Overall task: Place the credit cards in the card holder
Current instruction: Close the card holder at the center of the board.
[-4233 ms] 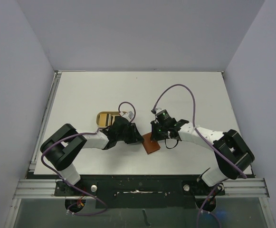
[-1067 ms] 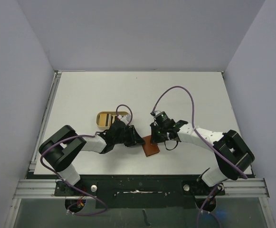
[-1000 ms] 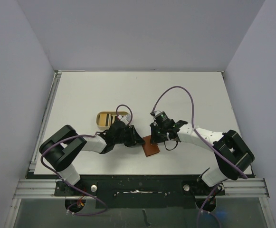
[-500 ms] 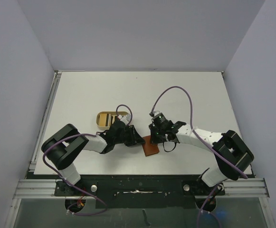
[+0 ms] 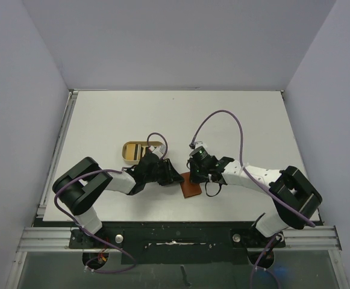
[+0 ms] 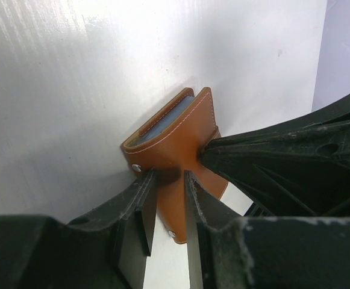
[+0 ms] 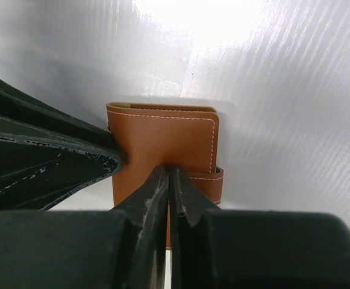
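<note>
On the white table point(image 5: 235, 120), near its front middle, the brown card holder point(image 5: 191, 188) sits between both arms, the left gripper point(image 6: 168, 176) resting part open against one leaf and the right gripper point(image 7: 167, 171) pinched on its cover, where uneven pulling could slip the leather free.

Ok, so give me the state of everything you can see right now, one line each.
card holder: folded over, pale edges showing between its covers.
left gripper: part open at the card holder's edge, no leather pinched in it.
right gripper: shut at the card holder's cover; grip unclear.
tray: stands apart from both grippers, dark-striped contents inside.
</note>
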`<state>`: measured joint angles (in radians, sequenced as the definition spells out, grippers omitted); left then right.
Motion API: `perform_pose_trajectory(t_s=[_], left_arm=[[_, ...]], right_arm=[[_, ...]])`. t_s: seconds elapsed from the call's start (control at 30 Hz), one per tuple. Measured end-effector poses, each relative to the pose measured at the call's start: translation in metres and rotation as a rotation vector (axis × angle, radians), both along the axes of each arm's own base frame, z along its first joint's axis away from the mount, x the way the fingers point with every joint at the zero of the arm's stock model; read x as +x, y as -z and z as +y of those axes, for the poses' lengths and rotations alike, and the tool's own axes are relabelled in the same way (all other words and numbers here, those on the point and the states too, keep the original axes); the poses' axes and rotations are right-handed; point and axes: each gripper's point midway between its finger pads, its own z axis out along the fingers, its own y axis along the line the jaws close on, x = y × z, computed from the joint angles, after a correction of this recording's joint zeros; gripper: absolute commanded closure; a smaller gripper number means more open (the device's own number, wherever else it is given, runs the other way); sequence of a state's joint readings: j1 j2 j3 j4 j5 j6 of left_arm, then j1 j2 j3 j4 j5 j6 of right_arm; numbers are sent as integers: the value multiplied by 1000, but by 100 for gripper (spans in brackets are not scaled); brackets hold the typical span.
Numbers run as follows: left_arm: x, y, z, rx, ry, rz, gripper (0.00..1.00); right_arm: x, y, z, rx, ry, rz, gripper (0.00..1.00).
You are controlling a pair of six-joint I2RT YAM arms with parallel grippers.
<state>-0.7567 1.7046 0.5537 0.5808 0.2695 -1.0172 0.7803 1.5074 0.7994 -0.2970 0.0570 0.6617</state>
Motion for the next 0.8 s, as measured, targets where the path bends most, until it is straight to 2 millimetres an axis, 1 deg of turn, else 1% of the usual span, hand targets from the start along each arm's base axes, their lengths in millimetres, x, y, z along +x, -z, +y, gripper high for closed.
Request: perform_pose_trajectory(t_s=[0.17,0.47,0.8], left_arm=[[0,0,0,1,-2,-1,78],[2,1,1,9,-14,-5,78],[3,7,6,40,-38,2,78]], right_arm=[[-1,1,1,6,17,-21,100],[-12,1,3,11,40,-51,100],[-14,5,5,-69,93,-172,100]])
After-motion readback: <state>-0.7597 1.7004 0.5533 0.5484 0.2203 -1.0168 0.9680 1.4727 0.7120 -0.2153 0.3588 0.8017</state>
